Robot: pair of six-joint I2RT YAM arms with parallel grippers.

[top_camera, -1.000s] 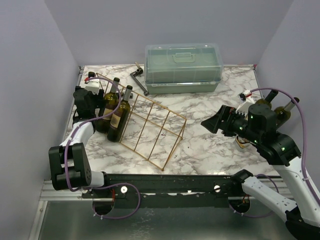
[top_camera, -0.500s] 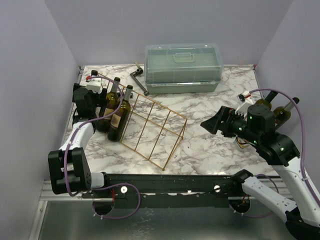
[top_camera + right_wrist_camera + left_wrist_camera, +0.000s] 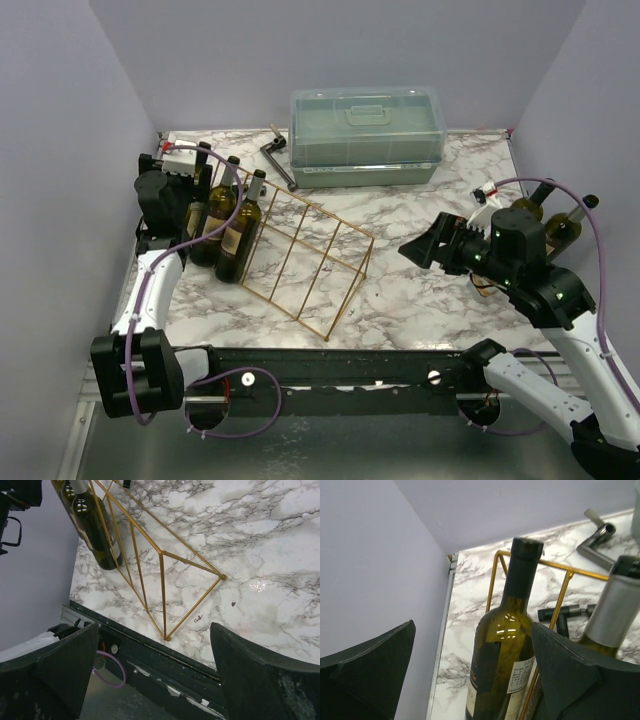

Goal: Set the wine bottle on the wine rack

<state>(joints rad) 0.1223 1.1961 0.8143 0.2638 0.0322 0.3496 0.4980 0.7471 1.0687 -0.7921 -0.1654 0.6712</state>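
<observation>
The gold wire wine rack (image 3: 310,255) lies across the left middle of the marble table. Three wine bottles lean in its left end slots: a dark-capped green one (image 3: 215,212) (image 3: 507,645) and two silver-necked ones (image 3: 244,228) (image 3: 619,611). My left gripper (image 3: 178,188) (image 3: 474,625) is open at the rack's left end, its fingers on either side of the dark-capped bottle without touching it. My right gripper (image 3: 418,246) (image 3: 154,625) hangs open and empty above the table, right of the rack. Two more bottles (image 3: 562,222) stand behind the right arm.
A translucent green lidded box (image 3: 366,135) stands at the back centre. A dark metal hand tool (image 3: 278,160) (image 3: 596,536) lies left of the box. The left wall is close beside the left arm. The arms' black base rail (image 3: 165,660) runs along the near edge.
My left gripper has opened off the dark-capped bottle and drawn back up. The bottle stays in the rack. The right arm has barely moved.
</observation>
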